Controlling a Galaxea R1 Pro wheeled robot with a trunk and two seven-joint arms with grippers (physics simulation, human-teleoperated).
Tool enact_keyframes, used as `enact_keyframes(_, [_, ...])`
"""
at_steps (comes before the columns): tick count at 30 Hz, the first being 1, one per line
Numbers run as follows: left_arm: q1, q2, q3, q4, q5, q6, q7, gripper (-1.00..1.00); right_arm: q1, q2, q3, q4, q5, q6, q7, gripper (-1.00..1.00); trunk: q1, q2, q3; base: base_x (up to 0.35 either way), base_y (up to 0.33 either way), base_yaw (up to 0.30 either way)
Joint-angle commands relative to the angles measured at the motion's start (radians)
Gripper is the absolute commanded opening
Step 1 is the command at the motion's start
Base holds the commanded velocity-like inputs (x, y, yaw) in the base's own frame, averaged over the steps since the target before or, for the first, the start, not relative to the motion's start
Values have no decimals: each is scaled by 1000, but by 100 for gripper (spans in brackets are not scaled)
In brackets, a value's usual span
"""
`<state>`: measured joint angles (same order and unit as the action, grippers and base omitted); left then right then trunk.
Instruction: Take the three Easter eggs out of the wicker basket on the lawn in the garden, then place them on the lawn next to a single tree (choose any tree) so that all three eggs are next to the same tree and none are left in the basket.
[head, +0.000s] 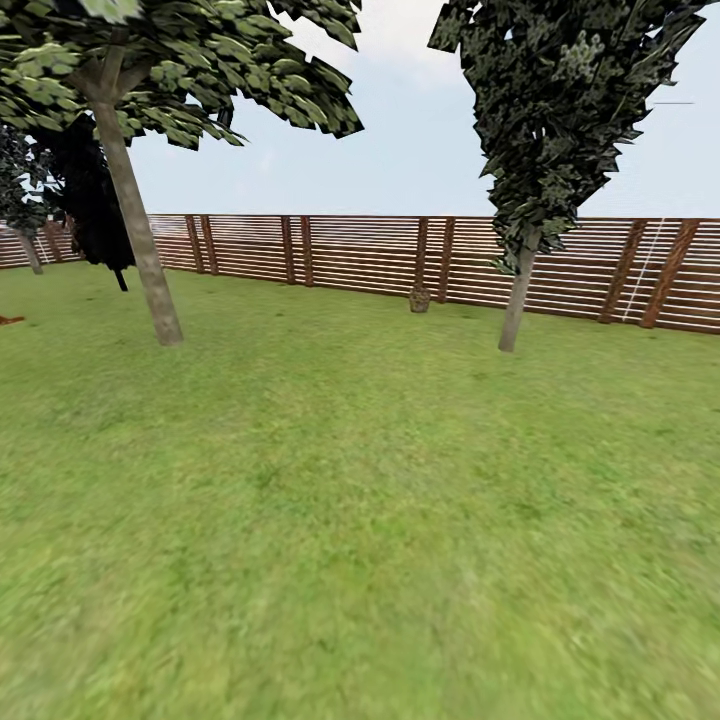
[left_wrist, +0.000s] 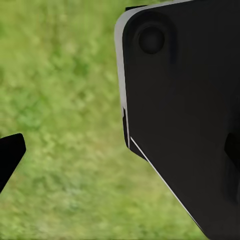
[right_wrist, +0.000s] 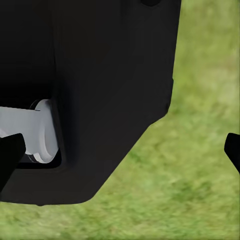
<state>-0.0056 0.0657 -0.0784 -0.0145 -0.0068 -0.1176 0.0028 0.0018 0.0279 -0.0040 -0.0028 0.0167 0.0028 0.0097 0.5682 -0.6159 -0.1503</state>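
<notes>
Grass fills the head view: lawn (head: 360, 520) runs to a slatted fence (head: 330, 250), two pale-trunked trees (head: 140, 250) stand well apart, and a small brown shape at the fence foot, likely the wicker basket (head: 420, 298), is too far to confirm; eggs can't be made out. Left wrist: left jaws (left_wrist: 120, 147) apart, empty, dark robot body (left_wrist: 185, 115) between them over grass. Right wrist: right jaws (right_wrist: 122, 150) apart, empty. Best to drive straight toward the basket, keeping it centred.

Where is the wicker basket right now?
In the head view the wicker basket stands far off on the lawn, right against the fence, between the two pale-trunked trees.
</notes>
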Motion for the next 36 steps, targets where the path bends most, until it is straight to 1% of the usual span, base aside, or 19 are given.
enact_keyframes(1, [-1,0,-7,1,-1,-4,0,100,0,0,-1,0,2,0,1,100,1,-1,-1,177,88,0])
enact_keyframes(36, [-1,0,-7,1,-1,-4,0,100,0,0,-1,0,2,0,1,100,1,-1,-1,174,88,0])
